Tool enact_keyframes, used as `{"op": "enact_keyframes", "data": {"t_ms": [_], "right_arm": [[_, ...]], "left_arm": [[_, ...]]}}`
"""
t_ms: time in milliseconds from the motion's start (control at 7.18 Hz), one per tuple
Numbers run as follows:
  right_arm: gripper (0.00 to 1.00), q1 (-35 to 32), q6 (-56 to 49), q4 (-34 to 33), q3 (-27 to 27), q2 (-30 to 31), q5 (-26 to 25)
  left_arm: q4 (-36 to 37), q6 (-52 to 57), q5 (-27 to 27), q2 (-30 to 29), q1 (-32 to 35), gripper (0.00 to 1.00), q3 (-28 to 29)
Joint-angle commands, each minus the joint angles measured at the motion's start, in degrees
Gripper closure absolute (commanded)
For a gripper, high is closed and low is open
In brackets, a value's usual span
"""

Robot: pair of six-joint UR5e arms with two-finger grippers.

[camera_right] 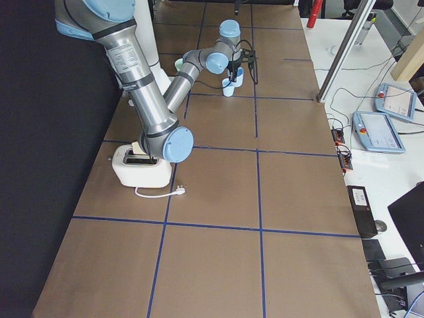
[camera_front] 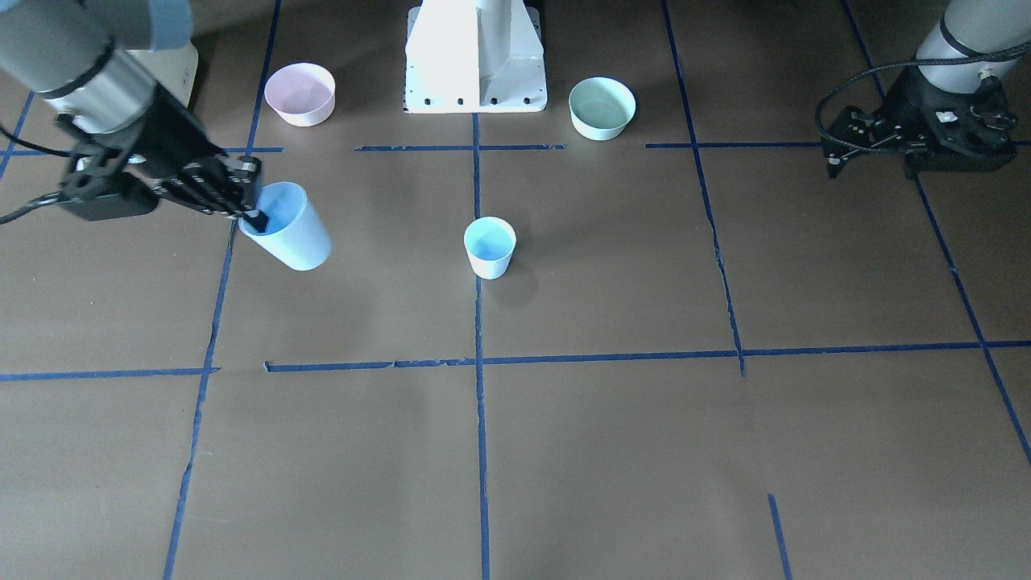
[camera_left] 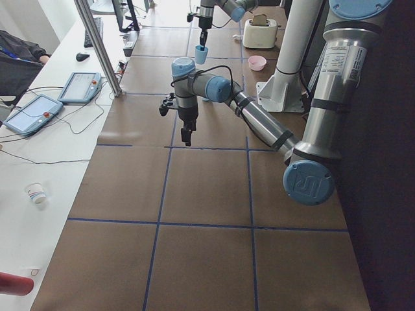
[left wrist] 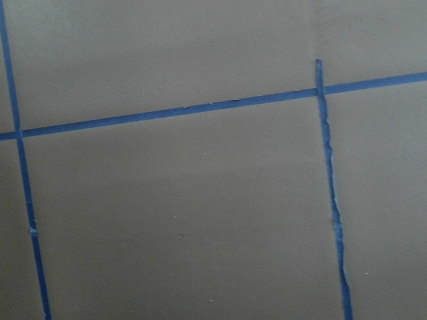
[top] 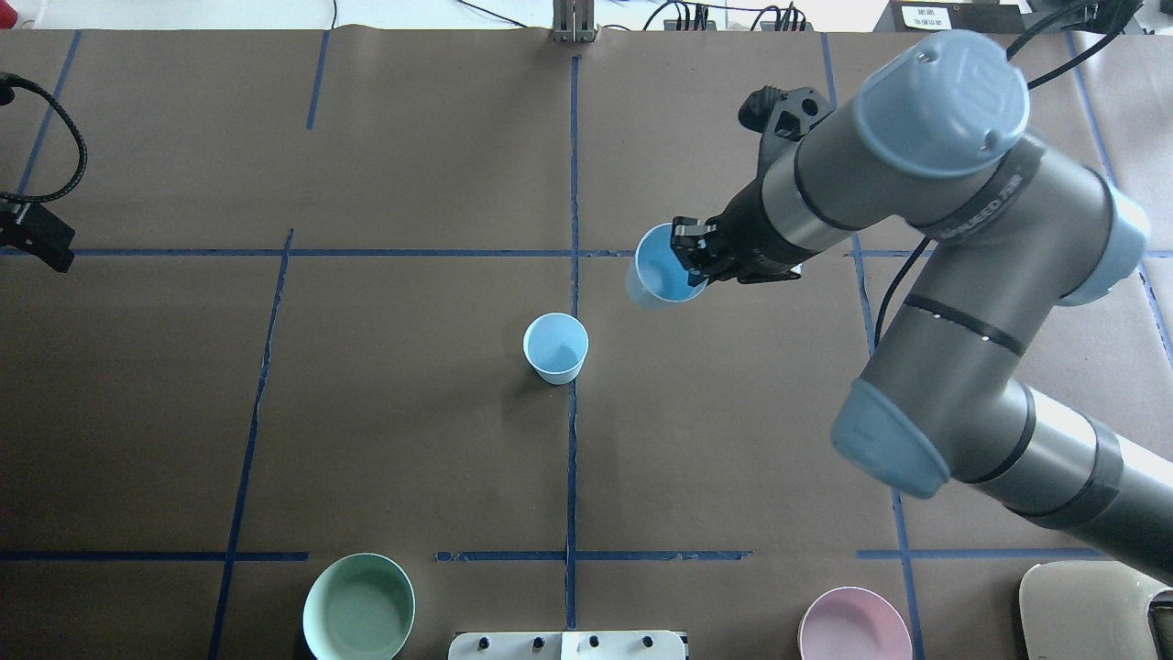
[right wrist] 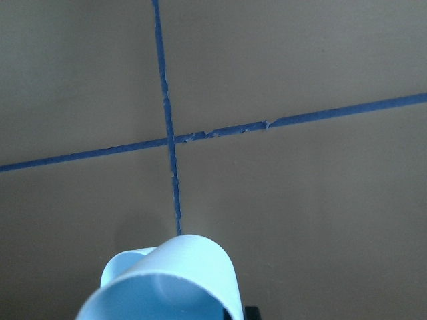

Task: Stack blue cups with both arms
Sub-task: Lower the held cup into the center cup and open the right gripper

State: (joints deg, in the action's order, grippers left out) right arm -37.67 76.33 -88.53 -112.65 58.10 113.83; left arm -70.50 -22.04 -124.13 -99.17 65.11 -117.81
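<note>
Right claw (camera_front: 256,217) pinches the rim of a tilted blue cup (camera_front: 295,238) hanging below it.

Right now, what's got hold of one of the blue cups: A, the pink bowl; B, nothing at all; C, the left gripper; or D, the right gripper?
D: the right gripper is shut on the rim of a tilted blue cup, one finger inside it.

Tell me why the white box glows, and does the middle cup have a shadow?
Front-facing view: glare washes out the white box; the middle cup throws a soft shadow toward its lower right. Right wrist view: the held cup is cut off at the bottom edge.
</note>
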Motion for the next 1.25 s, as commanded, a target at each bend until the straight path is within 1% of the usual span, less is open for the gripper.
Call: {"op": "enact_keyframes", "data": {"t_ms": [0, 139, 278, 418, 557, 975, 1114], "right_arm": [[1.0, 6.1, 2.3, -1.1, 1.9, -4.0, -6.6], [1.0, 6.6, 2.7, -1.1, 4.1, -5.9, -6.6], [1.0, 6.8, 3.1, -1.0, 5.1, -6.6, -6.7], [1.0, 6.8, 3.1, -0.9, 6.6, -7.6, -6.8], [0.99, 6.8, 3.1, -0.9, 9.4, -9.6, -6.8], [0.98, 7.0, 3.2, -0.8, 10.6, -9.8, -6.8], [0.96, 7.0, 3.2, -0.8, 10.6, -9.8, -6.8]], "left_arm": [[-6.7, 3.7, -0.1, 2.8, 2.8, 0.0, 3.9], [-7.4, 6.3, -2.1, 3.4, 4.1, 0.0, 5.0], [-7.5, 9.6, -3.2, 3.5, 6.1, 0.0, 6.5], [-7.4, 12.4, -3.3, 3.5, 7.6, 0.0, 8.0], [-7.4, 14.2, -3.3, 3.5, 9.0, 0.0, 8.6], [-7.4, 14.6, -3.4, 3.5, 9.4, 0.0, 9.0], [-7.5, 14.6, -3.4, 3.6, 9.4, 0.0, 9.0]]}}
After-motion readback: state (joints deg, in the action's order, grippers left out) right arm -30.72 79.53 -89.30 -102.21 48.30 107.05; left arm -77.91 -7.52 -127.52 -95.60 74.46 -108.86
